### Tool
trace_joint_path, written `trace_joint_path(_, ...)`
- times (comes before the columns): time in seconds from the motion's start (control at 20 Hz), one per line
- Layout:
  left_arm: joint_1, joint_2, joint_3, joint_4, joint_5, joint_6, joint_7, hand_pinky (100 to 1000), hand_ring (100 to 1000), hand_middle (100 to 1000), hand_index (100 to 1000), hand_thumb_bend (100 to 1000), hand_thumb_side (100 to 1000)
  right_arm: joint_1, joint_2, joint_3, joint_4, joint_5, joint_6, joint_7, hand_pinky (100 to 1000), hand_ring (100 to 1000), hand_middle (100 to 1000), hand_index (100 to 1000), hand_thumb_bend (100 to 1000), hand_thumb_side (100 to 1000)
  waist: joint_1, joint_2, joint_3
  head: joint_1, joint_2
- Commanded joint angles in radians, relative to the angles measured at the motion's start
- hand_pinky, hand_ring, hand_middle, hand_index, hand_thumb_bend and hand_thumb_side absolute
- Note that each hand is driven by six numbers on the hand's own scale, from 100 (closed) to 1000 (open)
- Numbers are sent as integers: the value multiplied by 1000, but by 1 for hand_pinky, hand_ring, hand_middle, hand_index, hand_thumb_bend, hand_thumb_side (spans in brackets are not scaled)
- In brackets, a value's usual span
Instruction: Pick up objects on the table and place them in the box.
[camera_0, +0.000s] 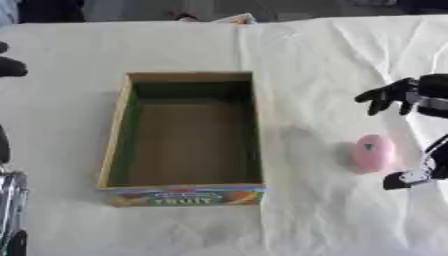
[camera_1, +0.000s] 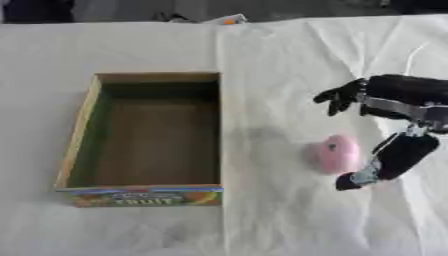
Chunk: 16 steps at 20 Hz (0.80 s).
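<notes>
So far: box (camera_0: 182, 135) empty; pink egg-shaped object (camera_1: 338, 153) on surface (camera_0: 332, 60), ungrasped; right hand (camera_1: 385, 120) open around it; left hand state indeterminate.

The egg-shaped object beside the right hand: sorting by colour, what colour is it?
Pink egg-shaped object, with a small dark mark; right eye view.
</notes>
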Motion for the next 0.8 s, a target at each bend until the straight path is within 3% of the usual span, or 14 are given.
trace_joint_path(0.05,-5,7,-2,-21,2,0,-3,532,504,552,670,100,845,-4,-11,-15,-14,18,43,9,672,810,746,974,588,355,-2,-13,0,-2,-8)
trace_joint_path(0.1,-5,7,-2,-21,2,0,-3,532,504,552,670,100,844,-2,-9,-14,-14,22,53,12,672,811,745,974,544,346,-1,-13,0,-2,-8)
trace_joint_path(0.3,-4,6,-2,-21,2,1,-4,532,504,553,670,100,839,2,3,-10,-3,39,86,28,673,813,750,972,522,324,0,-11,4,-4,-9)
trace_joint_path(0.65,-4,4,-3,-21,2,1,-6,532,505,553,670,100,837,-3,29,14,85,93,82,51,679,830,764,974,490,325,3,-10,8,-6,-10)
trace_joint_path(0.75,-3,4,-3,-21,3,1,-6,532,505,552,670,100,834,-7,35,19,111,111,72,58,683,835,766,974,439,333,3,-9,9,-7,-10)
trace_joint_path(0.8,-3,4,-3,-21,3,1,-6,532,505,552,669,100,825,-10,40,21,122,117,66,60,682,835,766,972,371,342,4,-9,8,-7,-10)
